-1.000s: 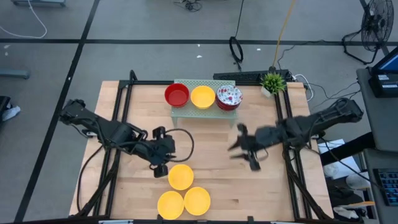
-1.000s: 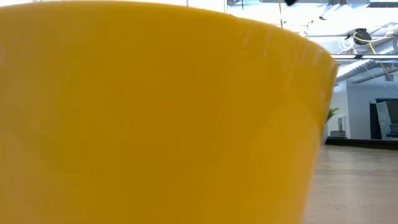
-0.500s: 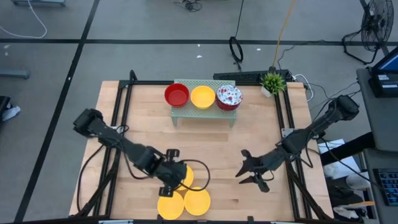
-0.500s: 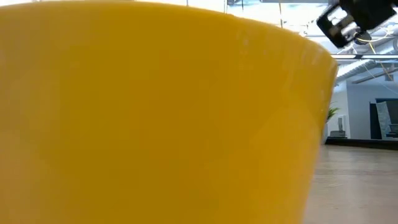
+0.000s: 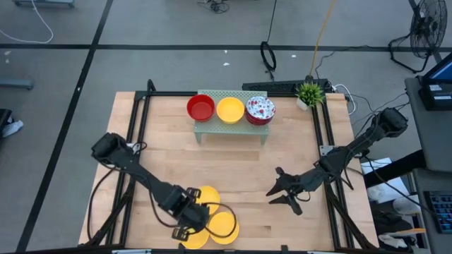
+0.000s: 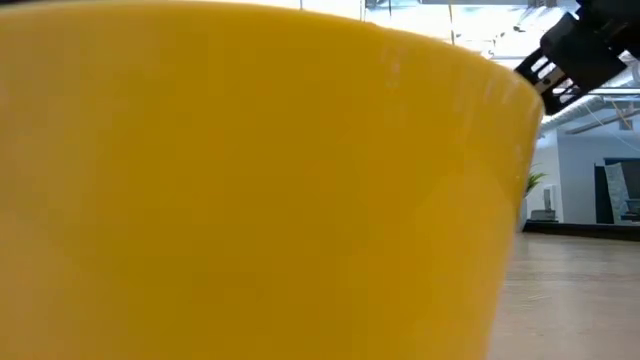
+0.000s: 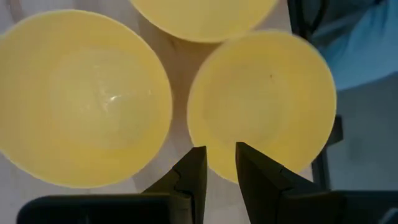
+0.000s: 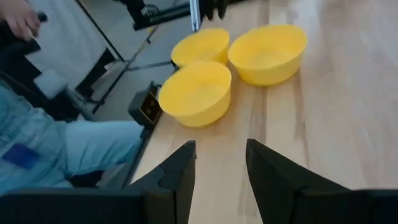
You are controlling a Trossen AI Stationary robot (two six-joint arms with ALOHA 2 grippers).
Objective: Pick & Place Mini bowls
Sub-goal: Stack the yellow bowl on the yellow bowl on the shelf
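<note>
Three yellow mini bowls (image 5: 224,224) sit clustered at worktop (image 5: 233,166) front edge, rims nearly touching. Left gripper (image 7: 219,163) hangs over cluster, jaws a narrow gap apart, straddling near rim of one yellow bowl (image 7: 261,106); not clamped. Right gripper (image 5: 277,192) hovers mid-worktop to the right, well apart from cluster, jaws spread, holding nothing. Green rack (image 5: 232,125) at back carries red bowl (image 5: 200,108), yellow bowl (image 5: 230,110), speckled bowl (image 5: 260,109). Low view blocked by yellow bowl wall (image 6: 250,180).
</note>
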